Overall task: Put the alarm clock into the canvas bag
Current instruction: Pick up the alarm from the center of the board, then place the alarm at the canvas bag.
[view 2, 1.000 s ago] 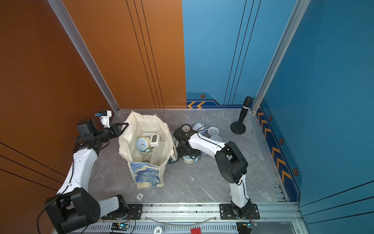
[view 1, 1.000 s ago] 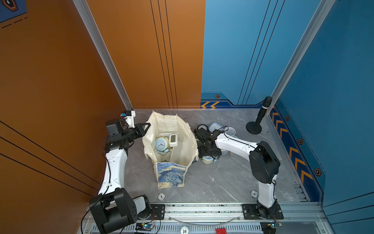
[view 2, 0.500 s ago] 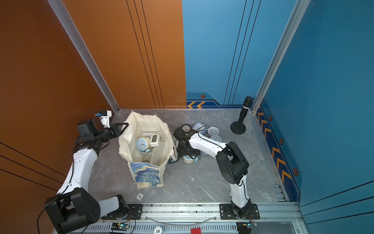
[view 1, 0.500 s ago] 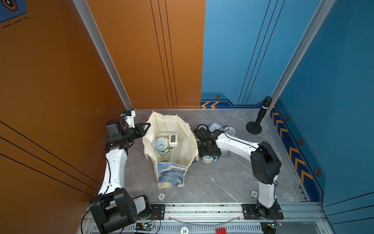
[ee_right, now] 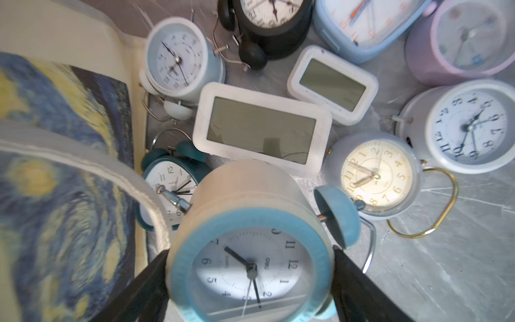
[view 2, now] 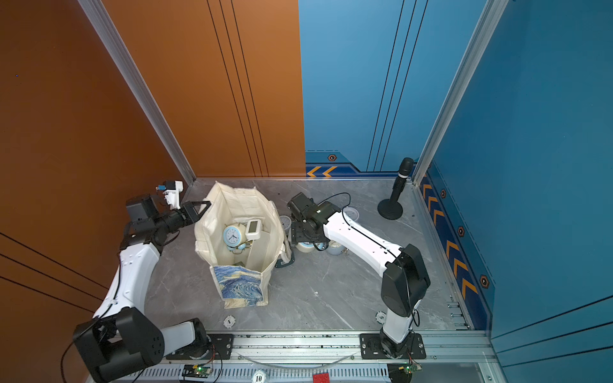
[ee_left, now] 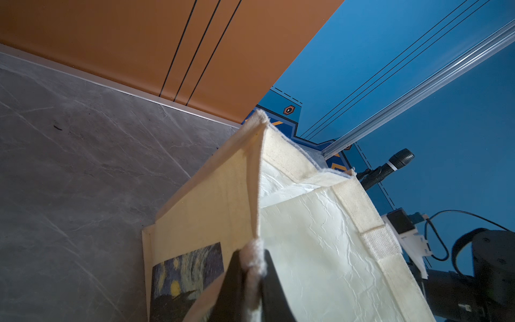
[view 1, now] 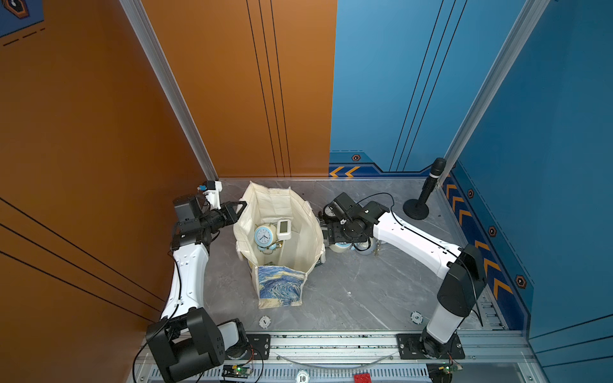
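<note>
The cream canvas bag (view 1: 310, 238) stands open mid-table, its starry print (view 1: 280, 288) on the near face. My left gripper (view 1: 239, 207) is shut on the bag's rim, and the frayed cloth edge is pinched between its fingers (ee_left: 252, 253). A round blue-faced clock (view 1: 263, 235) and a white digital clock (view 1: 284, 228) lie inside the bag. Just right of the bag, my right gripper (ee_right: 250, 251) is shut on an alarm clock (ee_right: 250, 267) with a light blue rim and cream body. One black finger (ee_right: 351, 278) presses each side. In both top views the right wrist (view 2: 310, 225) hides only part of this clock.
Several more clocks crowd the table beyond the held one: a large white digital clock (ee_right: 262, 128), a cream-faced clock with a gold handle (ee_right: 374, 174) and a teal twin-bell clock (ee_right: 170, 178). The bag's handle (ee_right: 139, 192) hangs close by. A microphone stand (view 1: 419, 202) stands at the back right.
My right gripper's jaws have drawn in a little onto the alarm clock. The left arm and the bag have not moved.
</note>
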Controlling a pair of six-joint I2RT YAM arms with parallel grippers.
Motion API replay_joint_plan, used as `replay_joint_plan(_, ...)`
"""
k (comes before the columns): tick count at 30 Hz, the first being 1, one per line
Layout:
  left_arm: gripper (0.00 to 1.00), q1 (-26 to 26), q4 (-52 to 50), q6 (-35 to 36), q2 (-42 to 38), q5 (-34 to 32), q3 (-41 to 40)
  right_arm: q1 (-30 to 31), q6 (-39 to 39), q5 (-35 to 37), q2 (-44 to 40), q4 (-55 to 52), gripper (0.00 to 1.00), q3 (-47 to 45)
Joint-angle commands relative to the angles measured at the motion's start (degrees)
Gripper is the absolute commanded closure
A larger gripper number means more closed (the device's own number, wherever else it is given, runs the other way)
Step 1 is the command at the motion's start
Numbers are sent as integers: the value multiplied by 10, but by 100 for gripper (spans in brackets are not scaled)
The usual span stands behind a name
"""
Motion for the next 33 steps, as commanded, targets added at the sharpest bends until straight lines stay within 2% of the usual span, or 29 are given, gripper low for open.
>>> replay_joint_plan(1,100,-5,7,4,-3,3,-7,-3,-22,18,-34,-16,25,42)
replay_joint_plan(12,100,-5,7,4,-3,3,-7,37,-88,46,-74,25,28,124)
replay_joint_plan(21,100,-6,7,5,-2,2,-8,84,-127,74,-110,110,33,135)
replay_joint_plan(25,100,-6,6,5,-3,1,-7,107,-146,55,-113,145,33,138)
replay_joint_plan(33,100,-5,6,5,-1,0,-8,137,-145,-35,-70,165,34,159)
